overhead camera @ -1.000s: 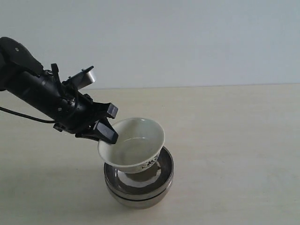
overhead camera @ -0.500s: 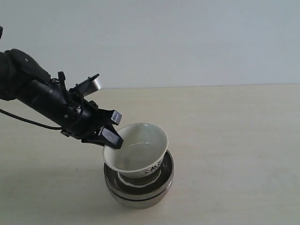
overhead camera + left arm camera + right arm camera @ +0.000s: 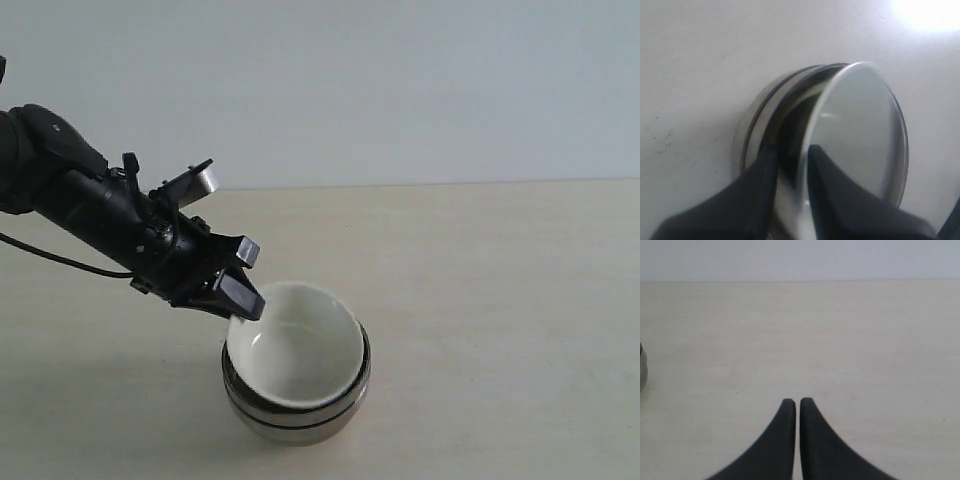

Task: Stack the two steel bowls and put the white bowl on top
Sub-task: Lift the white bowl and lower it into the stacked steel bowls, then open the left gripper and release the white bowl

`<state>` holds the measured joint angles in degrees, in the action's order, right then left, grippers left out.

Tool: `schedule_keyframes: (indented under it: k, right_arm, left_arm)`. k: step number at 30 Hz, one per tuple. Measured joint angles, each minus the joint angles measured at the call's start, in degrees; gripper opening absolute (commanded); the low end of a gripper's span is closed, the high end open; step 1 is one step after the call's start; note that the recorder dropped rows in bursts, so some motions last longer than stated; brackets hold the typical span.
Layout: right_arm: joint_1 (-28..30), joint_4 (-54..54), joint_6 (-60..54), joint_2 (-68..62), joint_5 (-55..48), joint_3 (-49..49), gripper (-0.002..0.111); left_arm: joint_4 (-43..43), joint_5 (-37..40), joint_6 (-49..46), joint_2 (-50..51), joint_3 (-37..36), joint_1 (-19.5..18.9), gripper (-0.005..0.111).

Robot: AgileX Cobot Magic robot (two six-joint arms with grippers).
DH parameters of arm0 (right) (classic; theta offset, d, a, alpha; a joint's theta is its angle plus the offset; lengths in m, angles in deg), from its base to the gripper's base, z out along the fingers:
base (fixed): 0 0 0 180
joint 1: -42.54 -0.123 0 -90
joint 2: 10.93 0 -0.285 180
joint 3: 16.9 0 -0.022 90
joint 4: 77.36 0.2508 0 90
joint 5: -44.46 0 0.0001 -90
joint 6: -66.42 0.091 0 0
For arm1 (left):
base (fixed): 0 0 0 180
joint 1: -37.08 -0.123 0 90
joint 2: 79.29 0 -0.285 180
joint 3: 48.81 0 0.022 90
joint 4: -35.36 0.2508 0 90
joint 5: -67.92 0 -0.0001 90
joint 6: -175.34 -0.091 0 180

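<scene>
The two steel bowls (image 3: pixel 298 415) stand nested on the table, one inside the other. The white bowl (image 3: pixel 295 345) rests tilted inside the upper one, its rim on the gripper's side well above the steel rim. My left gripper (image 3: pixel 243 275) hovers at the white bowl's left rim. In the left wrist view its fingers (image 3: pixel 830 180) straddle the white bowl's (image 3: pixel 860 130) rim with a gap, one inside and one outside, above the steel bowls (image 3: pixel 752 130). My right gripper (image 3: pixel 798 402) is shut on nothing over bare table and is out of the exterior view.
The pale wooden table (image 3: pixel 500 300) stretches to the right and behind the stack. A plain light wall stands behind it. A sliver of a steel bowl (image 3: pixel 641 367) shows at the edge of the right wrist view.
The white bowl, held tilted above the stack before, has dropped lower into the steel bowls but is still tilted. The left gripper has let go and barely moved.
</scene>
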<state>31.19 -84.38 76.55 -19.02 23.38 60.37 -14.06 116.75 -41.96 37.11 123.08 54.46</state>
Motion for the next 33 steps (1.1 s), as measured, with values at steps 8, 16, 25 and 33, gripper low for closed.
schedule_keyframes:
  k: [8, 16, 25, 33]
  right_arm:
    - [0.0, 0.0, 0.0, 0.0, 0.0, 0.0, 0.0]
    - [0.0, 0.0, 0.0, 0.0, 0.0, 0.0, 0.0]
    - [0.0, 0.0, 0.0, 0.0, 0.0, 0.0, 0.0]
    - [0.0, 0.0, 0.0, 0.0, 0.0, 0.0, 0.0]
  left_arm:
    - [-0.1, 0.1, 0.1, -0.1, 0.0, 0.0, 0.049]
    - [-0.1, 3.0, 0.1, -2.4, 2.7, 0.0, 0.023]
    - [-0.3, 3.1, -0.5, -2.7, 2.2, 0.0, 0.004]
    - [0.6, 2.9, -0.9, 2.3, 1.5, 0.2, 0.004]
